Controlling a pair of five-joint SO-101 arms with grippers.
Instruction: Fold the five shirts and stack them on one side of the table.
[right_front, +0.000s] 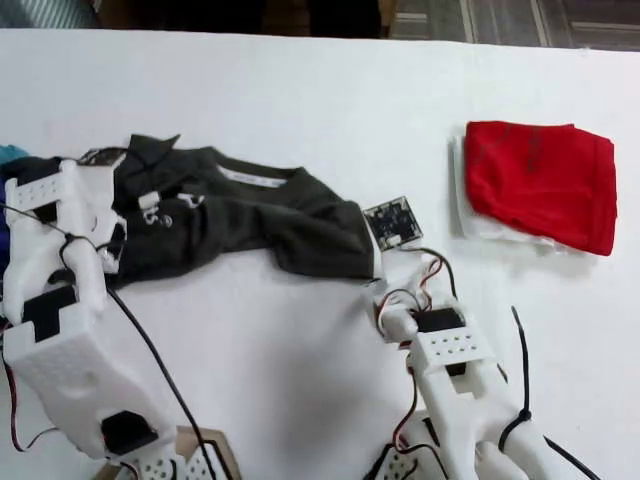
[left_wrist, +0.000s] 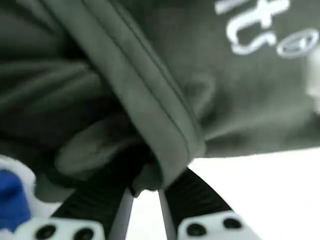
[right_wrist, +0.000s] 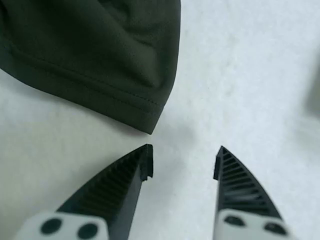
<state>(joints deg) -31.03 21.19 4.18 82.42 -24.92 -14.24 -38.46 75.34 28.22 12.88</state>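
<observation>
High view: one dark shirt (right_front: 250, 215) lies crumpled mid-left on the table (right_front: 300, 100), one folded red shirt (right_front: 540, 185) sits atop one white shirt (right_front: 478, 228) at the right side, and the right arm's small camera board (right_front: 393, 222) shows between. Left wrist view: left gripper (left_wrist: 146, 192) pinched tight on the dark shirt's hem. Right wrist view: right gripper (right_wrist: 182, 162) spread wide over the table, just short of the dark shirt's corner.

White lettering (left_wrist: 255, 25) ran across the dark shirt (left_wrist: 150, 75), cut off at the edge, so no whole word could be read. The print on its white neck label (right_front: 250, 178) was too small to make out.
</observation>
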